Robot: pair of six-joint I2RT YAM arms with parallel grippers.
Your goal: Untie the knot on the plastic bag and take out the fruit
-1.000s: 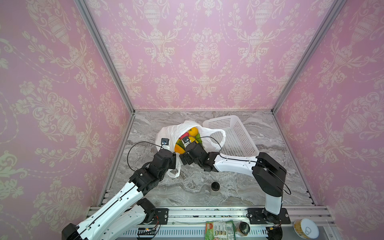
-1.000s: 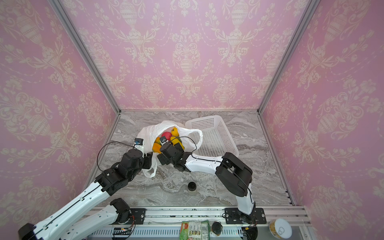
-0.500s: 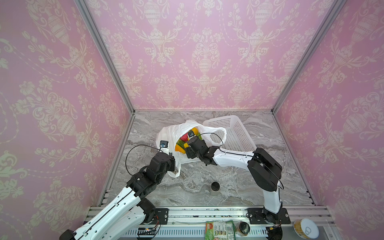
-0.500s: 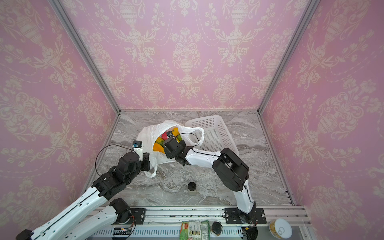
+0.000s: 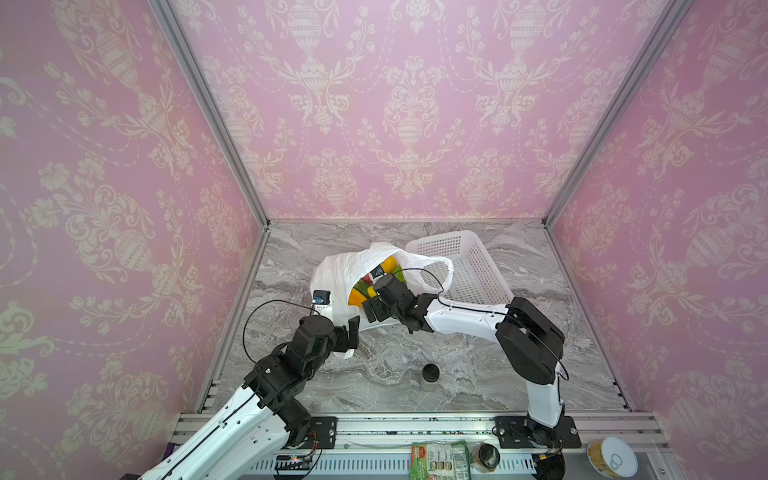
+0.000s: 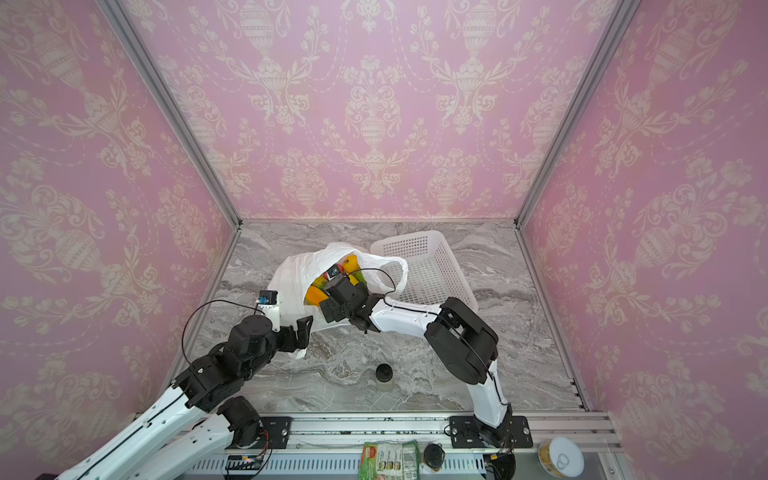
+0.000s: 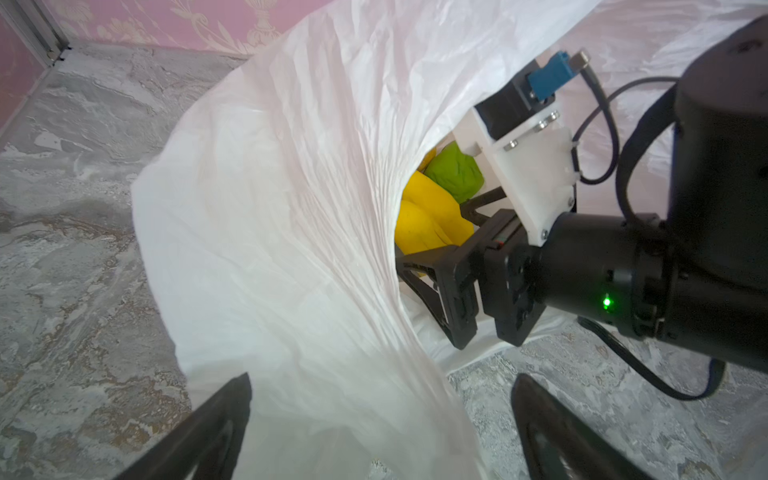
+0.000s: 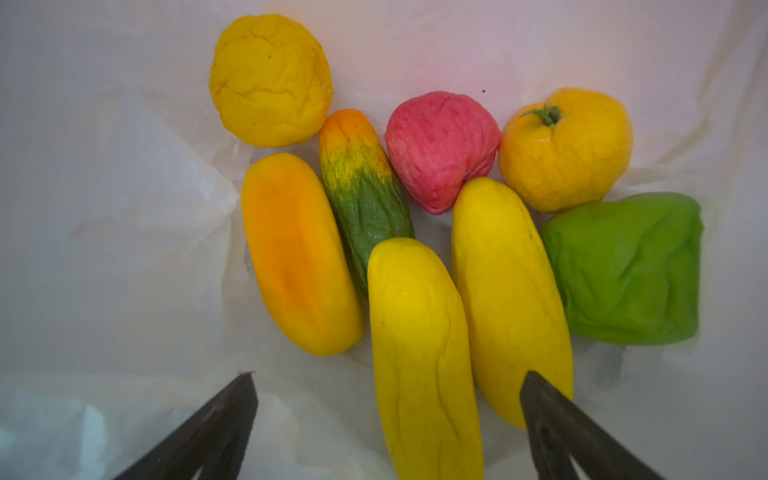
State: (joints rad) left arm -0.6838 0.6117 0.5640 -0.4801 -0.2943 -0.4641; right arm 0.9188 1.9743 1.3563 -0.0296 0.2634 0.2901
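The plastic bag lies on the marble floor with its mouth wide open; the knot is out of view. Inside lies the fruit: two long yellow pieces, a lumpy green one, a pink-red one, two orange-yellow ones, a round yellow one and a green-and-orange one. My right gripper reaches into the mouth, open, over the nearest yellow piece. At the bag's near-left rim my left gripper stands open, with loose bag film lying between its fingers.
A white perforated basket stands right behind the bag on its right. A small dark-lidded jar sits on the floor near the front. A packet, a jar and a can rest on the front rail. Pink walls enclose three sides.
My left gripper has opened and let go of the bag's rim. The right gripper pushed deeper into the bag's mouth, then drew back a little.
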